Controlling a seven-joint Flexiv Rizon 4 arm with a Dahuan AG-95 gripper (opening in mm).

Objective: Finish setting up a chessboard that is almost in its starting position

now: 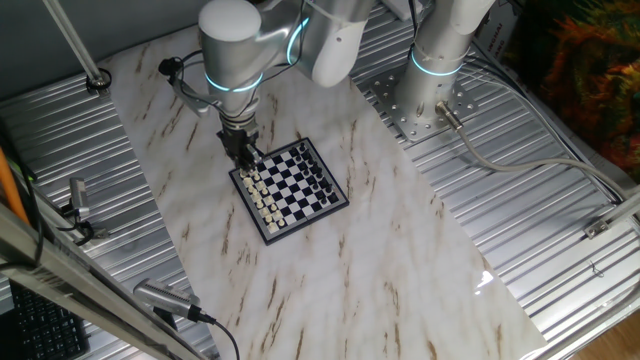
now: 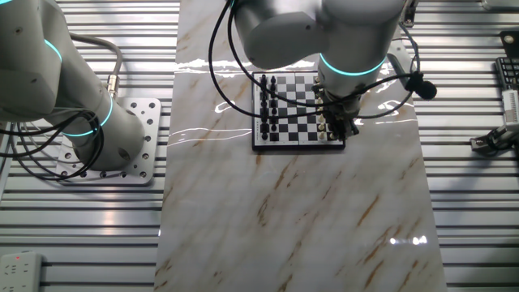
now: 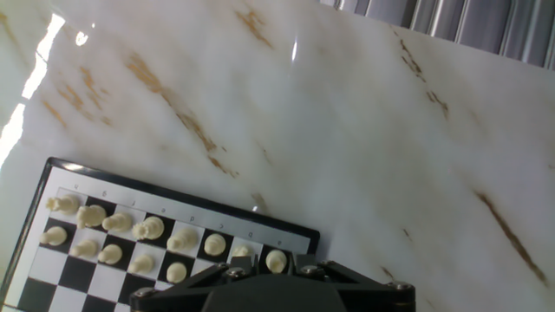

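The small black-framed chessboard (image 1: 293,188) lies on the marble-pattern mat; it also shows in the other fixed view (image 2: 298,112) and in the hand view (image 3: 173,198). Black pieces (image 1: 318,170) line its far edge and cream pieces (image 1: 262,197) its near-left edge. My gripper (image 1: 248,160) is low over the cream side's end corner, as the other fixed view (image 2: 340,128) also shows. In the hand view my gripper (image 3: 276,263) stands with its jaws close on either side of a cream piece (image 3: 276,259) at the corner square. The fingertips are hidden by the hand's body.
The marble-pattern mat (image 1: 360,270) lies across a ribbed metal table (image 1: 520,230). The arm's base (image 1: 440,60) with a grey cable stands at the back right. A camera mount (image 1: 165,300) and clamp (image 1: 78,205) sit at the left edge.
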